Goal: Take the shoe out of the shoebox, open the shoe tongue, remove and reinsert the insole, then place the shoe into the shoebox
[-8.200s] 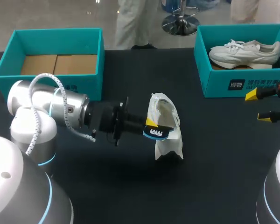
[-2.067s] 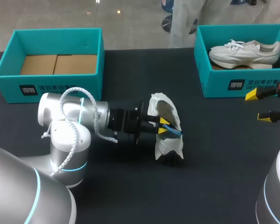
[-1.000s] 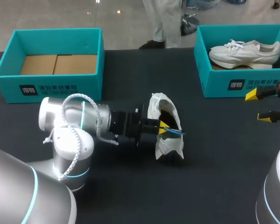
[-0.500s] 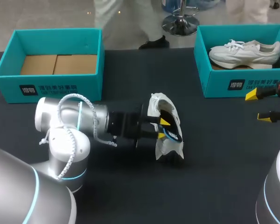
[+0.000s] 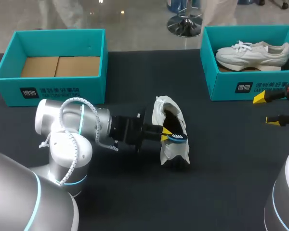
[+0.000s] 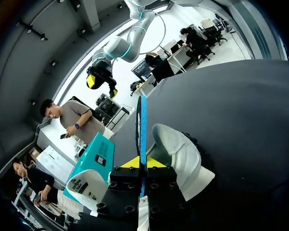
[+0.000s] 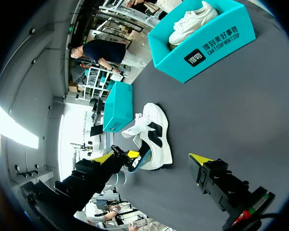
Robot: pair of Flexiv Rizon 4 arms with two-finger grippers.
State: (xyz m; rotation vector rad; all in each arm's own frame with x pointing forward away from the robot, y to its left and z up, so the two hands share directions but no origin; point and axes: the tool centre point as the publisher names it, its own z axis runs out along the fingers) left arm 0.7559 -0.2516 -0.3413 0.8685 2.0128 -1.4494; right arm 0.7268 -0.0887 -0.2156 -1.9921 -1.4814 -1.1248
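The left end effector (image 5: pixel 167 134) was clamped on a thin blue insole (image 6: pixel 142 126) at the opening of the white fabric sneaker (image 5: pixel 173 153), which rested mid-tabletop (image 5: pixel 221 183). The right end effector (image 5: pixel 267 110) hung with fingers apart beside a teal cardboard shoebox (image 5: pixel 231 87).

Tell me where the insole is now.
In the head view, the blue insole is pinched in the left claw, at the opening of the white shoe mid-table.
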